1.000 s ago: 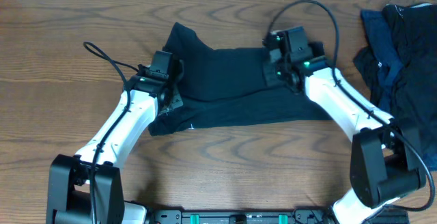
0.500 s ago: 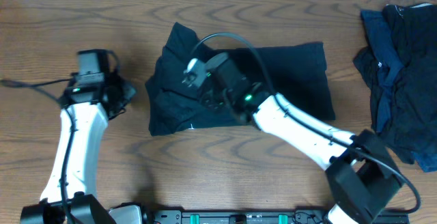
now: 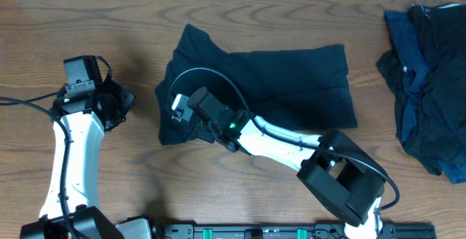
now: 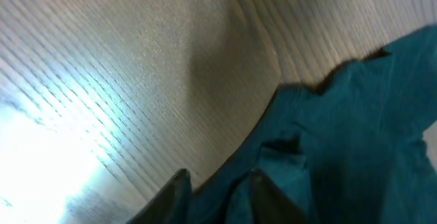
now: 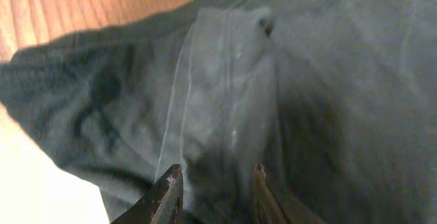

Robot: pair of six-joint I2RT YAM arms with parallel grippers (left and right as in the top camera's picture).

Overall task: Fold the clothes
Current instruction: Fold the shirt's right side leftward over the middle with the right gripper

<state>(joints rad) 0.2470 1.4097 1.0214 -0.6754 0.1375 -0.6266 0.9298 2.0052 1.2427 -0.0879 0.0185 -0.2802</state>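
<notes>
Two arms work at a wood-grain worktop [image 3: 87,20]. One dark navy T-shirt [image 3: 284,79] lies near the middle, spread flat in a rough rectangle, with a sleeve poking out at its upper left corner. At the far right edge is a loose pile of clothes [image 3: 426,79], dark blue and black, crumpled, well apart from the T-shirt.

Left arm [image 3: 73,151] stands at the left side, wrist turned toward the shirt. Left end effector [image 4: 217,191] sits over bare wood near the shirt's left edge. Its jaws are apart with nothing between them, and the overhead view shows it clear of the cloth. Left wrist view: wood grain above, shirt edge running in from the right.

Right arm [image 3: 284,140] reaches across the front of the worktop to the shirt's lower left corner. Right end effector [image 5: 213,193] is low over the fabric there, jaws part-way apart, no fold pinched between them. Cannot tell whether the tips rest on the cloth. Right wrist view: a stitched hem band just ahead of the tips, wrinkled cloth around it, a strip of wood at upper left. A black cable [image 3: 218,79] arcs from the right wrist over the shirt.
</notes>
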